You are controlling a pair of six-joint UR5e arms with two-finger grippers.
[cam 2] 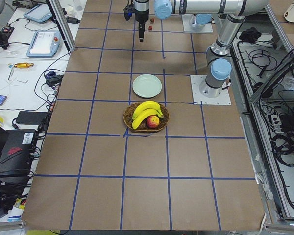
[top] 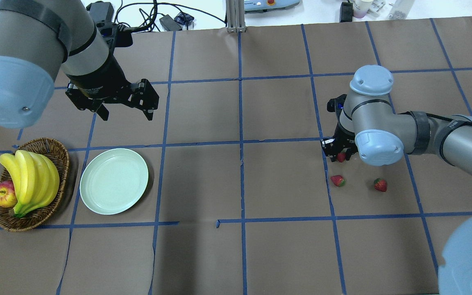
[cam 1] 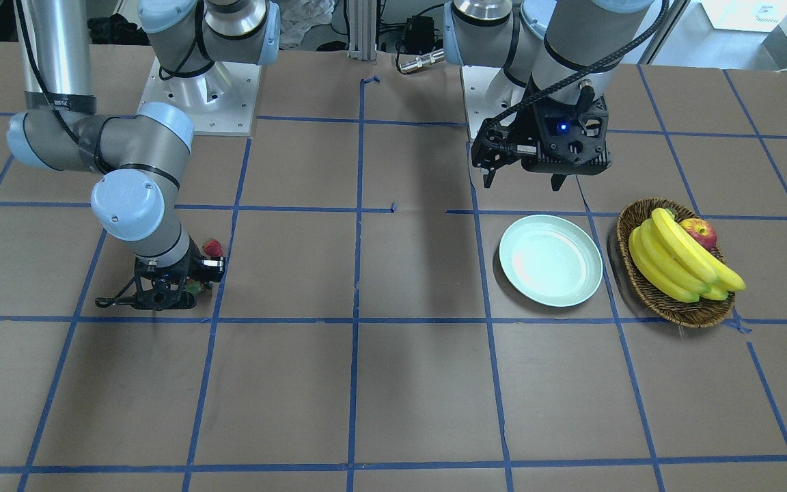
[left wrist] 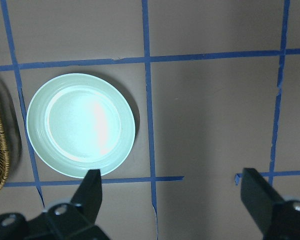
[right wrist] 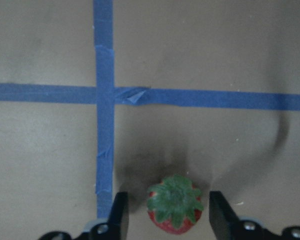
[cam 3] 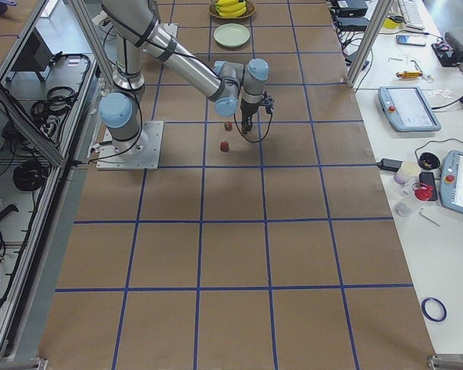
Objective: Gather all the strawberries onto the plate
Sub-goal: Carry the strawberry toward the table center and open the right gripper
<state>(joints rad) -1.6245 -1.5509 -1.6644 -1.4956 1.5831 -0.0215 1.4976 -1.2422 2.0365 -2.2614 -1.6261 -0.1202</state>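
We count none of three strawberries (top: 337, 180) collected: plate (top: 114, 181) bare, one fruit between the right gripper (right wrist: 168, 205)'s parted, unclosed fingers, two on the table (top: 240, 184) just beside, well apart from the plate; left gripper (left wrist: 172, 187) spread, empty, near it.

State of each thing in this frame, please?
right gripper: open, low at the table.
left gripper: open, empty.
strawberry: between the right gripper's jaws, not gripped.
other two strawberries: loose on the table.
plate: empty.
wicker basket: holding bananas and an apple.
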